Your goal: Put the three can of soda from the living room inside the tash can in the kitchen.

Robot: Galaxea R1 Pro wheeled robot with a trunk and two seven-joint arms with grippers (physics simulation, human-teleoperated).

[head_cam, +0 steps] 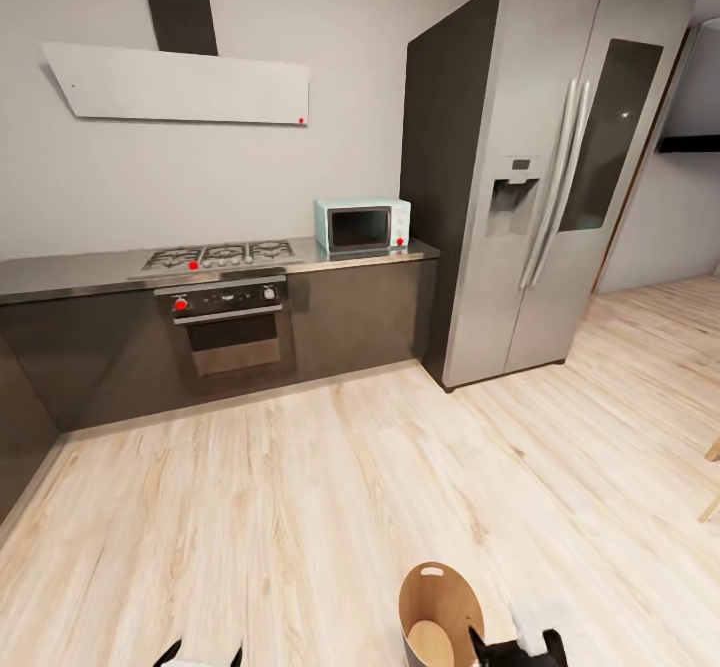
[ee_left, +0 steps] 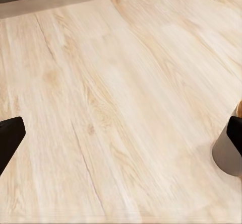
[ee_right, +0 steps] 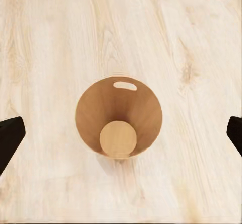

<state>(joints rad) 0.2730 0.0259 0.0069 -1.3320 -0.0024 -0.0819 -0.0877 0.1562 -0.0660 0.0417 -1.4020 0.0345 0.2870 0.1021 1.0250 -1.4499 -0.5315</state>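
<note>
Stands in the kitchen with both arms low, right gripper (ee_right: 121, 133) hanging straight above the trash can (ee_right: 119, 117), fingers (ee_right: 10, 138) spread wide and holding nothing. Points left gripper (ee_left: 121, 133) down at bare wood floor (ee_left: 111, 93), jaws likewise wide apart, trash can just beside it. Sits upright on the floor well apart from the fridge (head_cam: 545, 177) and oven (head_cam: 232, 327), wooden inside showing no cans.

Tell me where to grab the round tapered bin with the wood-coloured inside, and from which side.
Probably best gripped at the rim of the round tapered bin, near its oval handle slot, coming straight down from above. It stands upright and open on the pale wood floor, with the right gripper open right over it. The thin rim suits a pinch; the wide body likely would not fit between the fingers.
</note>
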